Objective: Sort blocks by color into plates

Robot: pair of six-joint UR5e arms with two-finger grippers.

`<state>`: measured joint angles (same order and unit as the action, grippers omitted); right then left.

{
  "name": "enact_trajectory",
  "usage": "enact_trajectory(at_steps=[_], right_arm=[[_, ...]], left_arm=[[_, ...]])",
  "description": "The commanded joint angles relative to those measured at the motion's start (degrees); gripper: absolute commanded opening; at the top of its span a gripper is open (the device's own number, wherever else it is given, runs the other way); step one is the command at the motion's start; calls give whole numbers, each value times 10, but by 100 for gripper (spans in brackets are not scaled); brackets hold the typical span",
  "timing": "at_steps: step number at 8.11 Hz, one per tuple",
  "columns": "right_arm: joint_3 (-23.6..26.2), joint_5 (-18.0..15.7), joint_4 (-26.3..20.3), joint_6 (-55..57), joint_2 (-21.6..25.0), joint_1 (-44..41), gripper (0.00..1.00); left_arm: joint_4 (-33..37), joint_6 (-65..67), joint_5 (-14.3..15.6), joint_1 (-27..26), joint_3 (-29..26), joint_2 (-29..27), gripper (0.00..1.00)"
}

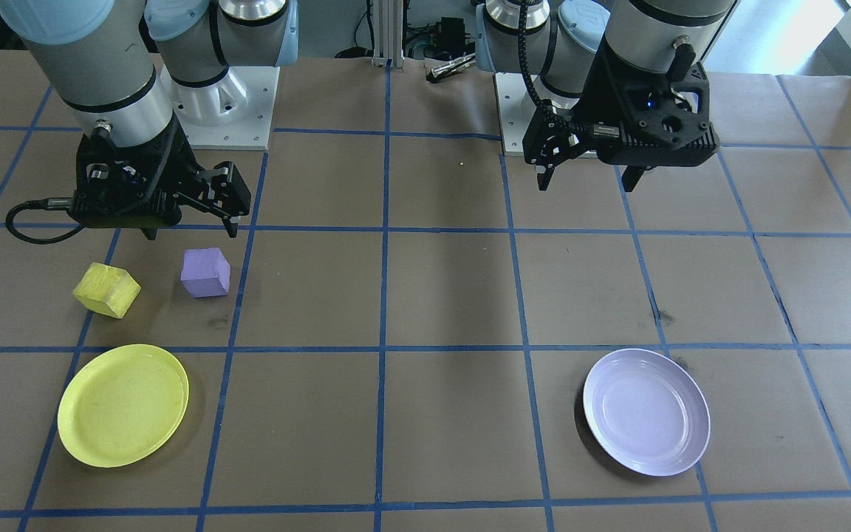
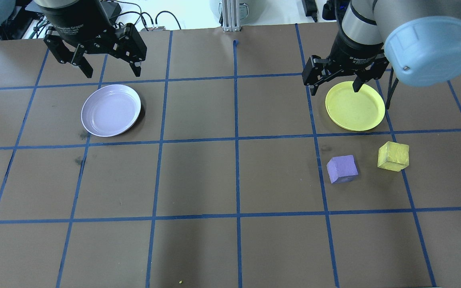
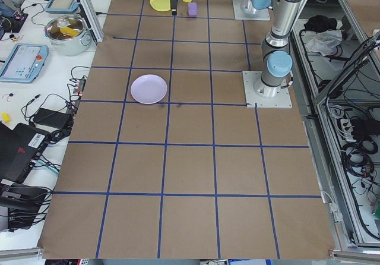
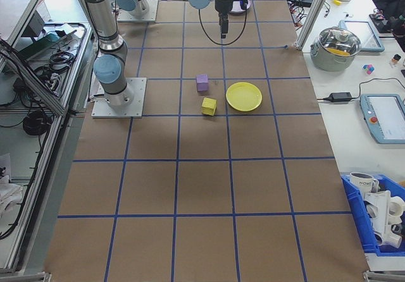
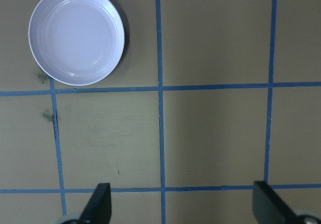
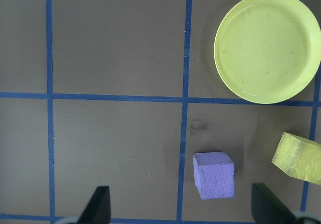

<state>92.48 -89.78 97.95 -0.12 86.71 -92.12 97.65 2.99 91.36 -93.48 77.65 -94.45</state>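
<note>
Above the table, the right gripper [image 2: 335, 85] and left gripper [image 2: 110, 67] are hanging wide open, holding nothing. Beside the round bright yellow plastic plate [image 2: 355, 107], the yellow foam cube [image 2: 393, 156] and light purple foam cube [image 2: 342, 169] are lying on the table; the pale lavender glossy plate [image 2: 111, 110] is sitting well apart.

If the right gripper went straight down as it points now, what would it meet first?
Probably bare table. The right gripper is open; the purple block lies well below its fingers, off to one side.
</note>
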Motion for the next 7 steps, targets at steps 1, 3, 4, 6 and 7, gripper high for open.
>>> enact_trajectory(at_steps=[1,3,4,6,7], right_arm=[[1,0,0,1,0,0,100],[1,-1,0,6,0,1,100],[0,-2,4,-3,0,6,100],[1,-19,7,-53,-7,53,100],[3,-18,4,-94,-14,95,100]], left_arm=[[-1,0,4,-3,0,6,100],[-1,0,0,-3,0,12,100],[0,0,0,-2,0,14,100],[-1,0,0,-3,0,13,100],[-1,0,0,-3,0,13,100]])
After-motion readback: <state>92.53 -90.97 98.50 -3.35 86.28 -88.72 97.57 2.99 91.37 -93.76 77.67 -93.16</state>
